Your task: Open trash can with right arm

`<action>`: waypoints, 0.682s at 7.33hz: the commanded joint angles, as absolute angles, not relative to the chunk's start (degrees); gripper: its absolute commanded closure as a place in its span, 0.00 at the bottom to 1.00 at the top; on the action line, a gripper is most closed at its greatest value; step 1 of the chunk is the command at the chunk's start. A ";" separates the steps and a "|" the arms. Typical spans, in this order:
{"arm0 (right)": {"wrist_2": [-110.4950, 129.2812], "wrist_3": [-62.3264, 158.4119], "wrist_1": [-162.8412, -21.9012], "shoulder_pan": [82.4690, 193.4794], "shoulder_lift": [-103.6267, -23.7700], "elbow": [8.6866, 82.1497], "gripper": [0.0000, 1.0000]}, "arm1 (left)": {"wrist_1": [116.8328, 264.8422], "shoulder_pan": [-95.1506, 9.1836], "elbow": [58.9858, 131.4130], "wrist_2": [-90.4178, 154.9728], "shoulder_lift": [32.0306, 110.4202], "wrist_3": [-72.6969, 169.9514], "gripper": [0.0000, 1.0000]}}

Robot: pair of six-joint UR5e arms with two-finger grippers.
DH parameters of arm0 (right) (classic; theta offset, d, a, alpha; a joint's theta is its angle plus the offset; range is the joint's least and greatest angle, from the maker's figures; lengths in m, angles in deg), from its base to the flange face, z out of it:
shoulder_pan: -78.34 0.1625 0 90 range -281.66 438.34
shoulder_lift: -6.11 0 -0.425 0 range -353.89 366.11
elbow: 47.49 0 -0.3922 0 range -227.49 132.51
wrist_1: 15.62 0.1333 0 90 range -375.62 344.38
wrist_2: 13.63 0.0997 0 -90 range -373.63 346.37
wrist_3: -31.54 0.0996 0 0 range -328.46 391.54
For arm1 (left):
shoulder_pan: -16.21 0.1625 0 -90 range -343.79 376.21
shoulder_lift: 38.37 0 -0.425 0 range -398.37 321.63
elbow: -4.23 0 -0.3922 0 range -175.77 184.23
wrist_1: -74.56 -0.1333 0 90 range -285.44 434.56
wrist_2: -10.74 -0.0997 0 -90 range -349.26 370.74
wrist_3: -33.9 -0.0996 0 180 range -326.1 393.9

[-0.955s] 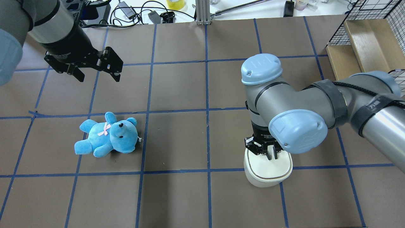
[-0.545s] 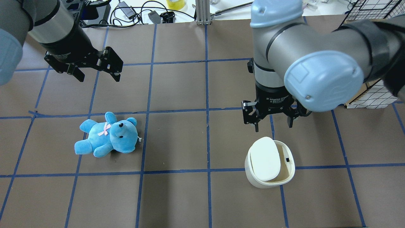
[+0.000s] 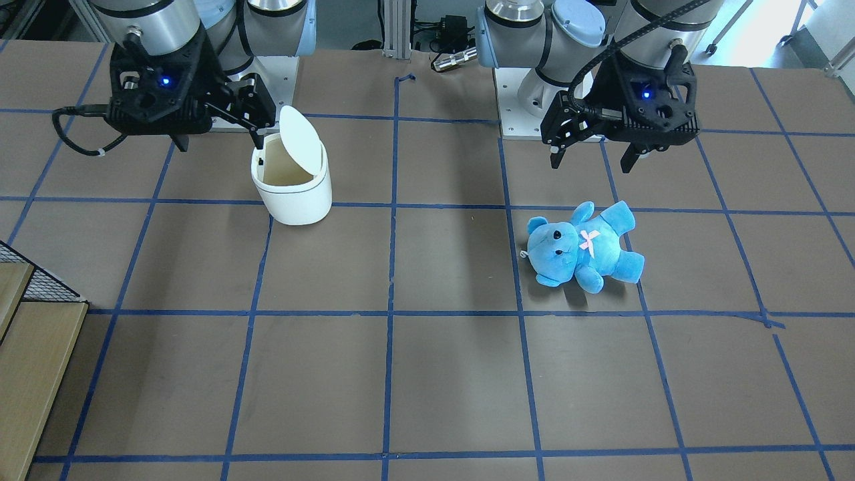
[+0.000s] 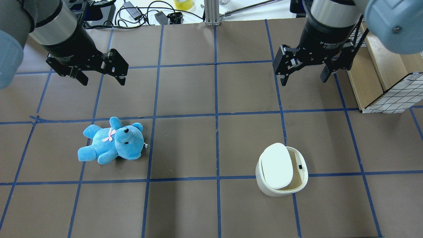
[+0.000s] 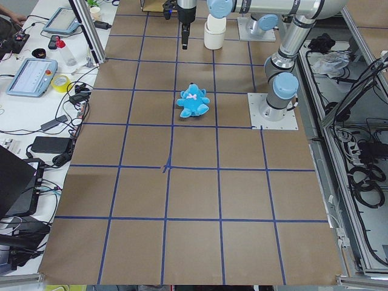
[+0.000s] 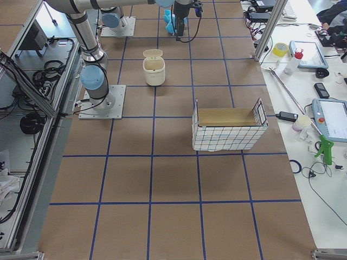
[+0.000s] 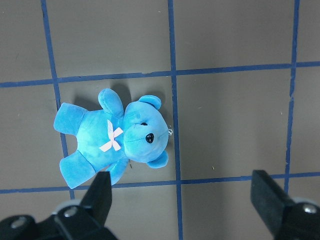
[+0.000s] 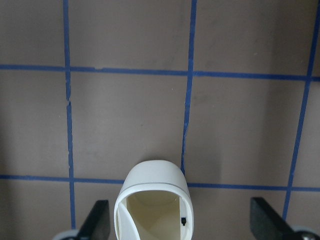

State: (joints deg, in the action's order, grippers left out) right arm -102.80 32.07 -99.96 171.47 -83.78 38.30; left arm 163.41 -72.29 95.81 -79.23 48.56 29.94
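This is looking like a robotics lab: two arms [image 6: 93,77] are standing bolted to base plates [image 5: 273,113] on a table [image 4: 185,205] wearing brown paper gridded with blue tape [image 4: 217,99], while teach pendants [image 5: 30,77], a yellow tape roll [image 5: 61,83] and loose cables [image 5: 367,176] are lying alongside.

Trash can [image 4: 275,190]: smooth cream plastic, faint sheen. Teddy bear [image 4: 114,143]: soft blue plush cloth. Table [image 4: 185,142]: matt brown paper, blue tape lines [image 4: 216,99].
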 commanded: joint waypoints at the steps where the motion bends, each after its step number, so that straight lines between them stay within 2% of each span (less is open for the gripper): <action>1: -102.75 32.86 -104.22 170.98 -84.07 38.29 0.00 | 163.42 -72.29 95.81 -79.17 48.55 29.94 0.00; 5: -102.75 32.69 -105.35 171.07 -84.07 38.21 0.00 | 163.42 -72.29 95.81 -79.17 48.55 29.94 0.00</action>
State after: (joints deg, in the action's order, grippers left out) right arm -102.62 32.85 -104.47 171.03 -84.06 38.28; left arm 163.42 -72.29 95.81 -79.17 48.55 29.94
